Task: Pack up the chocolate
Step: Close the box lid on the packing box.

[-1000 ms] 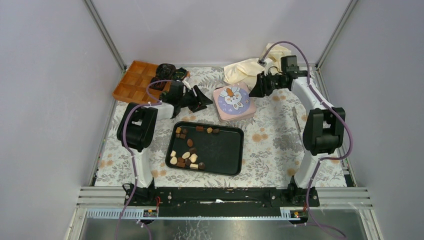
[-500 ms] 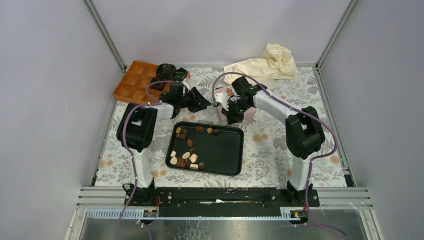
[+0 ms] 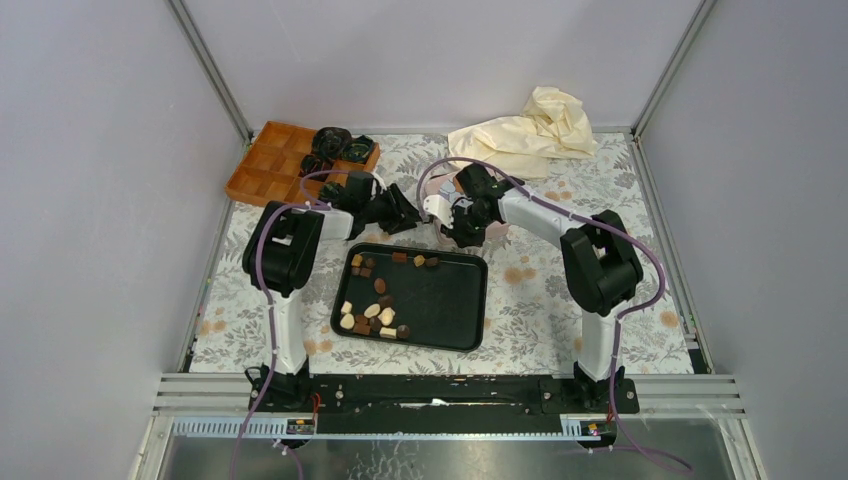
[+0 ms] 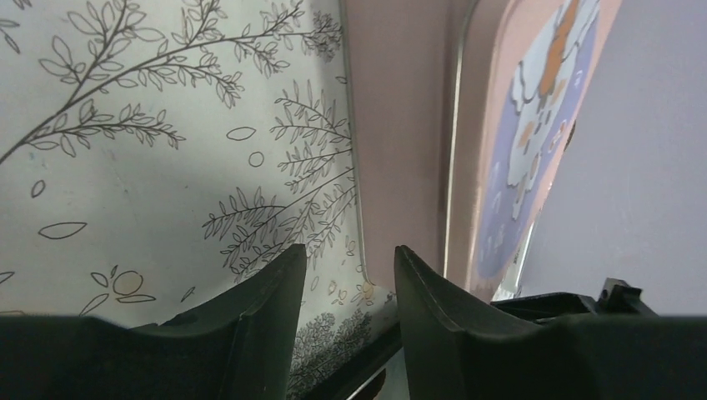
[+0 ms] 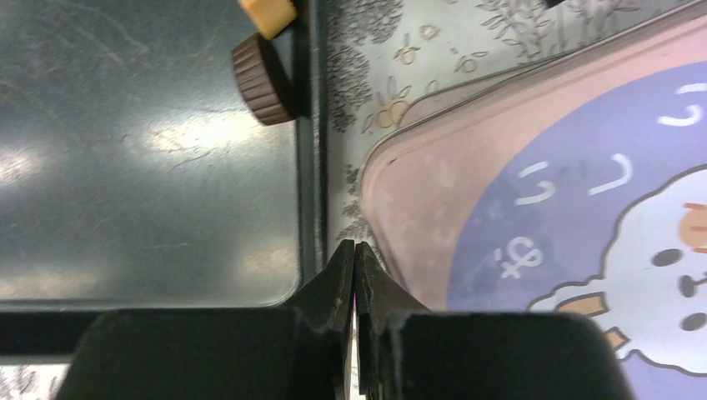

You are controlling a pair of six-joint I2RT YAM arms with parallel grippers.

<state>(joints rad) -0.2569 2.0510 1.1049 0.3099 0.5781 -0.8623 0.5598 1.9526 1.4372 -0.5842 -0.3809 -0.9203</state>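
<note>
The chocolate (image 3: 375, 312), several dark, light brown and cream pieces, lies on the black tray (image 3: 450, 300). A round brown piece (image 5: 263, 79) and a caramel square (image 5: 267, 12) sit at the tray's edge in the right wrist view. The pink tin with a bunny lid (image 5: 542, 192) lies closed behind the tray, mostly hidden under my right arm in the top view (image 3: 497, 228). My right gripper (image 5: 356, 250) is shut, its tip at the tin's near corner beside the tray rim. My left gripper (image 4: 350, 258) is open and empty, low over the cloth, facing the tin's side (image 4: 400, 125).
An orange divided tray (image 3: 265, 165) stands at the back left with dark paper cups (image 3: 335, 145) at its right end. A crumpled cream cloth (image 3: 530, 130) lies at the back right. The floral tablecloth (image 3: 560, 270) covers the table.
My right arm swung from the back right down to the tin and has edged a little left. My left gripper has dropped a little toward the cloth.
</note>
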